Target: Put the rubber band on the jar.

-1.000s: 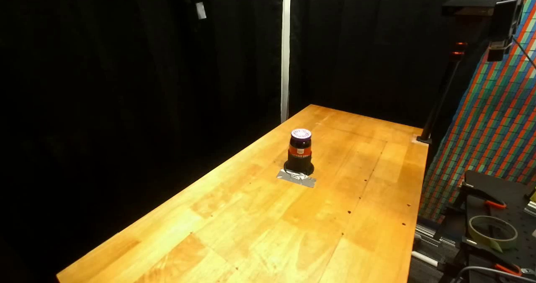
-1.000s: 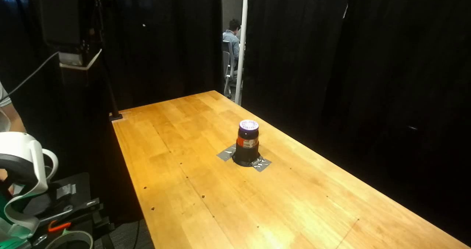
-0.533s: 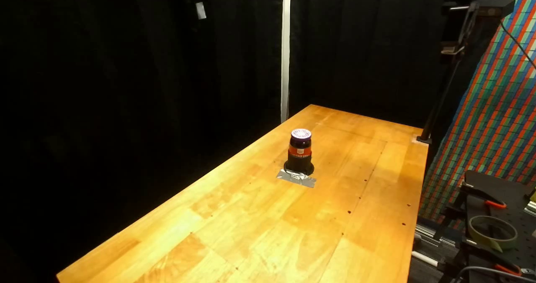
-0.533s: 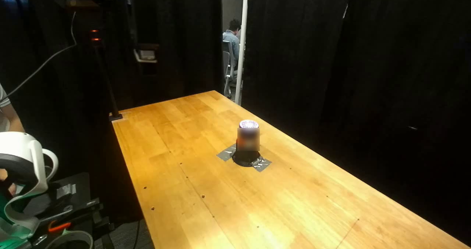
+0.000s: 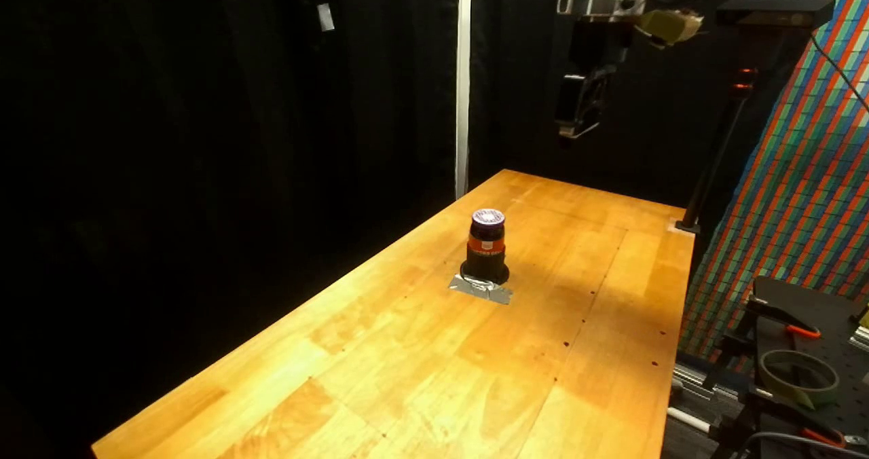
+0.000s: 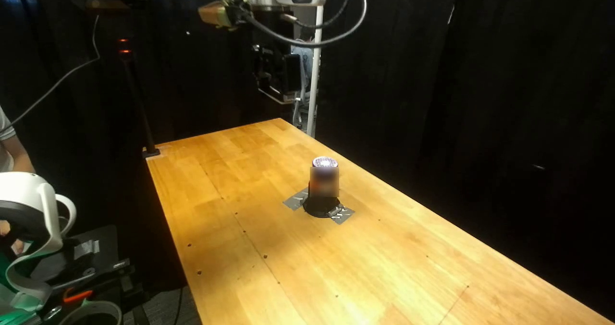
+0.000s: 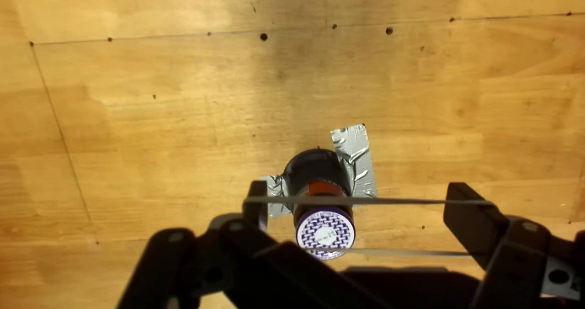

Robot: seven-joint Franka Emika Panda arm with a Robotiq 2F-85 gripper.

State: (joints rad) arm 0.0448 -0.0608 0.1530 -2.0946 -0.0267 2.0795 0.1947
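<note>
The jar stands upright in a black base on the wooden table, with an orange-red label and a white-and-purple lid. In an exterior view its body is blurred below the lid. In the wrist view the jar lid lies below and between the fingers, toward the left one. My gripper is spread open. The pale rubber band is stretched around both fingers in two strands, and nothing else is between them. In both exterior views the gripper hangs high above the table, apart from the jar.
Grey tape fixes the black base to the wooden table. A black post with a sensor box stands at the table's far corner. A side table with a tape roll stands beside it. Cables loop around the wrist.
The arm and gripper have moved away from the post and over the table: leftward in one exterior picture, rightward in another. The jar has not moved.
</note>
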